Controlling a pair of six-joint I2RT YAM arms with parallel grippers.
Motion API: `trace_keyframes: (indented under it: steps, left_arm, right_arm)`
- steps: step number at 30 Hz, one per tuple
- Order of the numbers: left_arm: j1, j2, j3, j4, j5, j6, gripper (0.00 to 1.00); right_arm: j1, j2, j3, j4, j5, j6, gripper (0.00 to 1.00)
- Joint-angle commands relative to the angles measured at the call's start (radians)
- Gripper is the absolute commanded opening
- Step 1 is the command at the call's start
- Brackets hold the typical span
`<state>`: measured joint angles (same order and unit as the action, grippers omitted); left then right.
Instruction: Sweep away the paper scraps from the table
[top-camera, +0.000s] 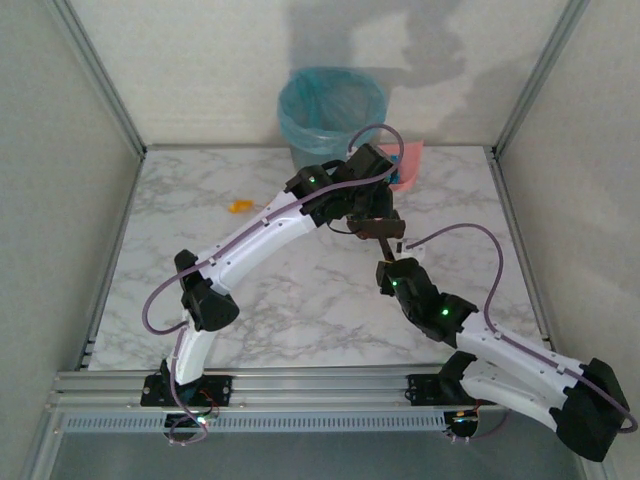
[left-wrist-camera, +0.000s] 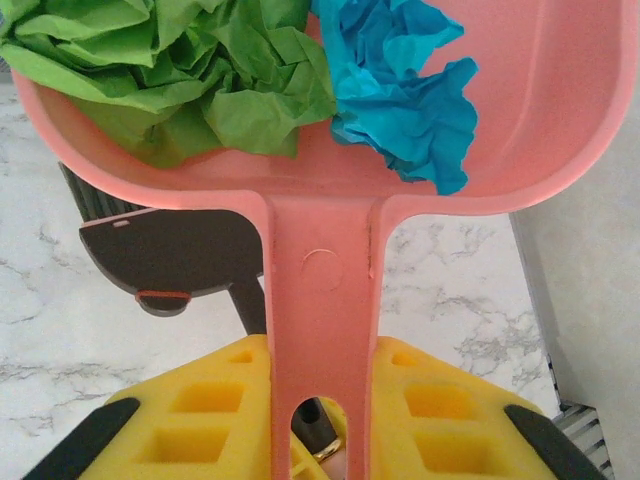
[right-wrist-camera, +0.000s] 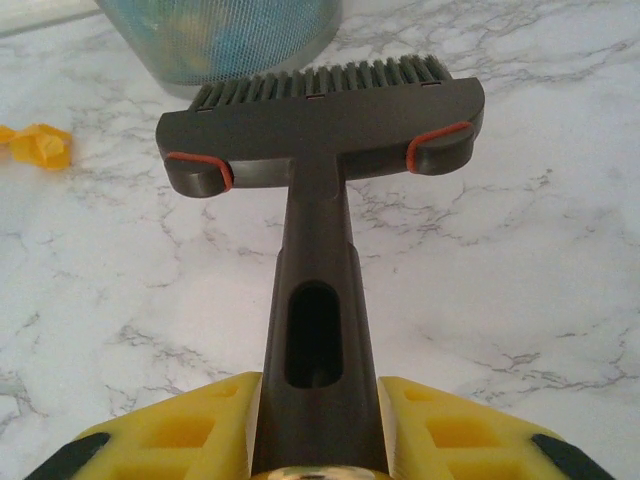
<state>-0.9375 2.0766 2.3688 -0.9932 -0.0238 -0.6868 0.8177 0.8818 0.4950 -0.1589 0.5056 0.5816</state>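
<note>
My left gripper (left-wrist-camera: 320, 405) is shut on the handle of the pink dustpan (left-wrist-camera: 560, 100), held above the table (top-camera: 300, 310) near the back. In the pan lie crumpled green paper scraps (left-wrist-camera: 200, 80) and a bright blue scrap (left-wrist-camera: 400, 95). My right gripper (right-wrist-camera: 315, 430) is shut on the handle of the dark-bristled brush (right-wrist-camera: 320, 130), whose head points toward the bin. From above, the brush (top-camera: 378, 230) sits just under the dustpan (top-camera: 408, 165). One orange scrap (top-camera: 240, 207) lies on the table to the left, also in the right wrist view (right-wrist-camera: 40, 147).
The blue-lined round bin (top-camera: 330, 105) stands on the table near its back edge, close in front of the brush (right-wrist-camera: 230, 35). Aluminium rails (top-camera: 520, 240) frame the table. Both arms cross over the table's middle, with open marble at left and front.
</note>
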Motion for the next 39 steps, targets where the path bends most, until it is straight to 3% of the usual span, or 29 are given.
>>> trace_keyframes:
  steps: [1,12,26,31,39]
  left_arm:
    - [-0.017,-0.032,0.013,-0.017,-0.04,0.023,0.0]
    - [-0.022,-0.041,0.055,0.011,-0.01,0.036,0.0]
    - [0.004,-0.062,0.089,0.002,-0.083,0.049,0.0]
    - [0.048,-0.068,0.089,0.02,-0.069,0.05,0.0]
    - [0.174,-0.075,0.093,0.11,0.06,0.063,0.0]
  right_arm:
    - [-0.006,-0.035,-0.025,0.083,0.042,0.026,0.0]
    - [-0.004,-0.006,-0.018,0.083,0.037,0.03,0.0]
    - [-0.005,0.001,-0.016,0.084,0.038,0.028,0.0]
    - [-0.005,0.005,-0.015,0.086,0.037,0.027,0.0]
    - [-0.005,0.02,-0.009,0.086,0.034,0.019,0.0]
